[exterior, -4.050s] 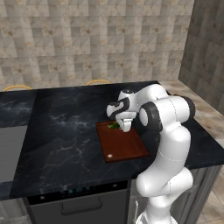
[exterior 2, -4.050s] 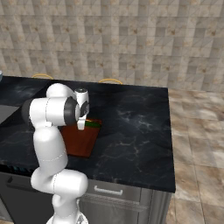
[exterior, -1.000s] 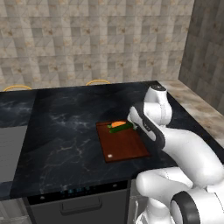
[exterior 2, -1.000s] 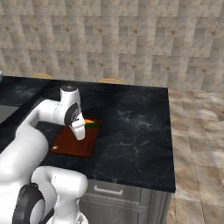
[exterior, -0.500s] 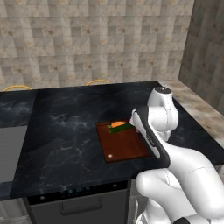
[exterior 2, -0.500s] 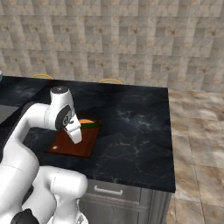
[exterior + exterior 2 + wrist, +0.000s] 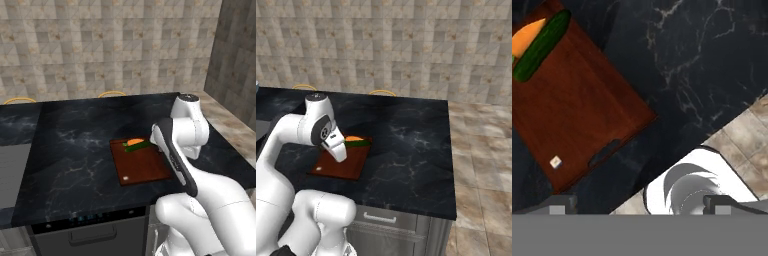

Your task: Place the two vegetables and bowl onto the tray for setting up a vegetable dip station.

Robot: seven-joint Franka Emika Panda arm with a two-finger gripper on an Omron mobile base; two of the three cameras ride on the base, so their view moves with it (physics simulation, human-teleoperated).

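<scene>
The tray (image 7: 587, 115) is a reddish-brown wooden board on the black counter, its handle slot toward the counter's front edge. On its far end the orange carrot (image 7: 527, 37) and the dark green cucumber (image 7: 539, 47) lie side by side, touching. Both base views show the same: tray (image 7: 142, 165) (image 7: 343, 165), carrot (image 7: 134, 142) (image 7: 353, 138), cucumber (image 7: 141, 146) (image 7: 360, 143). My gripper (image 7: 642, 204) is open and empty, high above the counter's front edge, off the tray's handle end. My folded arm covers the tray's right side. The bowl is out of view.
The black marble counter (image 7: 75, 145) ends at a front edge just past the tray's handle. Tiled floor (image 7: 481, 165) lies to the right. A grey sunken surface (image 7: 10, 170) sits at the counter's left. Two chair backs (image 7: 112, 93) show behind the far edge.
The arm has pulled back from the tray's far end and folded low toward the base. The carrot and cucumber stay on the tray. The jaws remain open.
</scene>
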